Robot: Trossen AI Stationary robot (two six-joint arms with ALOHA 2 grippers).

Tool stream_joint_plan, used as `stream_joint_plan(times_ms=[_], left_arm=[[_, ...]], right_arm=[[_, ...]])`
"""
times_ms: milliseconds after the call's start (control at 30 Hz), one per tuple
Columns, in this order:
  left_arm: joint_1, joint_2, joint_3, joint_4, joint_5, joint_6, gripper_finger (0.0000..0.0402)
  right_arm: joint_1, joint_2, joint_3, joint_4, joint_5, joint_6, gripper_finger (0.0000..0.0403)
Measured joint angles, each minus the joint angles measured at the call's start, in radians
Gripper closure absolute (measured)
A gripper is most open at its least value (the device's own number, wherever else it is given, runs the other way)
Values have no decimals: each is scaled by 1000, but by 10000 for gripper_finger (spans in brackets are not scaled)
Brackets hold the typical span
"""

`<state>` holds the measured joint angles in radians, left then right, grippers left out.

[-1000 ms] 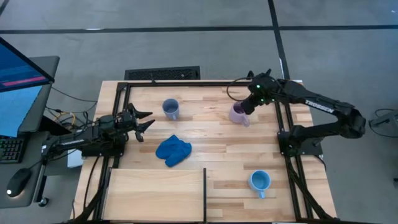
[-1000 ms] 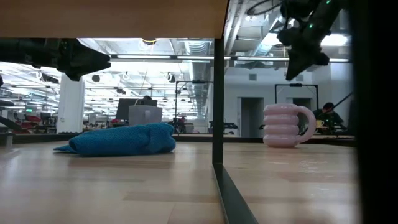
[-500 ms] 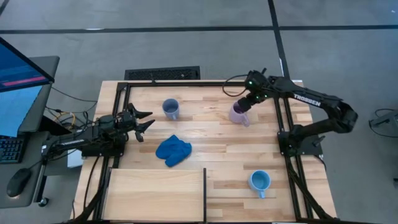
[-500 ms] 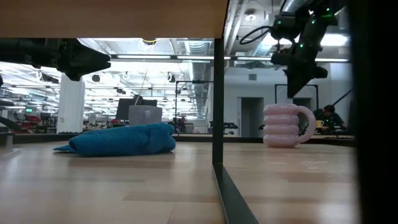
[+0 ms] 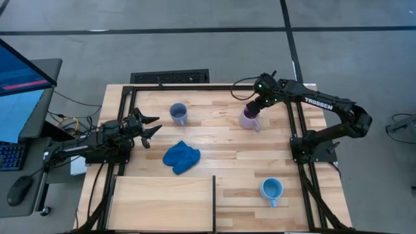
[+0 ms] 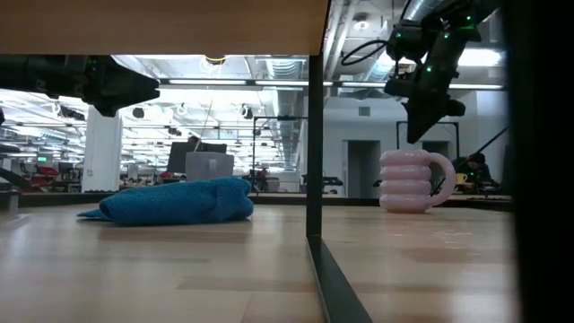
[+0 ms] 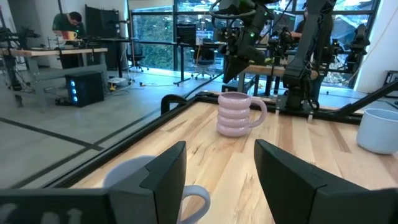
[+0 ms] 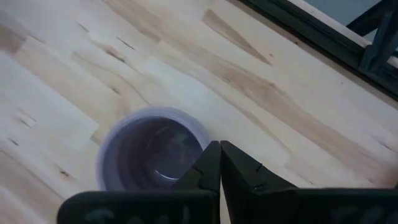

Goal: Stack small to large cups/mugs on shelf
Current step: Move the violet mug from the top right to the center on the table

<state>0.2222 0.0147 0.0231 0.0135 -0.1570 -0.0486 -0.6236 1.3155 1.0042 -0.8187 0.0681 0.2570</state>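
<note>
Lilac mug (image 5: 248, 119) sits just below the right pincer (image 5: 255, 109) (fingers pressed together, empty).

glossy lilac mug (image 6: 409, 181), pale wood tabletop (image 5: 221, 140).

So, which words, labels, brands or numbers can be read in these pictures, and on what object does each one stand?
"TROSSEN": white letters on the right arm, read in the high view.
The pale lilac mug, grey-blue mug, light blue mug, blue cloth and shelf show no lettering.
The monitor beside the table shows nothing readable.
</note>
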Motion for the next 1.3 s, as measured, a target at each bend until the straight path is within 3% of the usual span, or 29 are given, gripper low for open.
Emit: stream_joint_plan(times_ms=[1300], left_arm=[[0,0,0,0,0,0,221]], right_arm=[[26,-1,0,-10,-19,39,370]])
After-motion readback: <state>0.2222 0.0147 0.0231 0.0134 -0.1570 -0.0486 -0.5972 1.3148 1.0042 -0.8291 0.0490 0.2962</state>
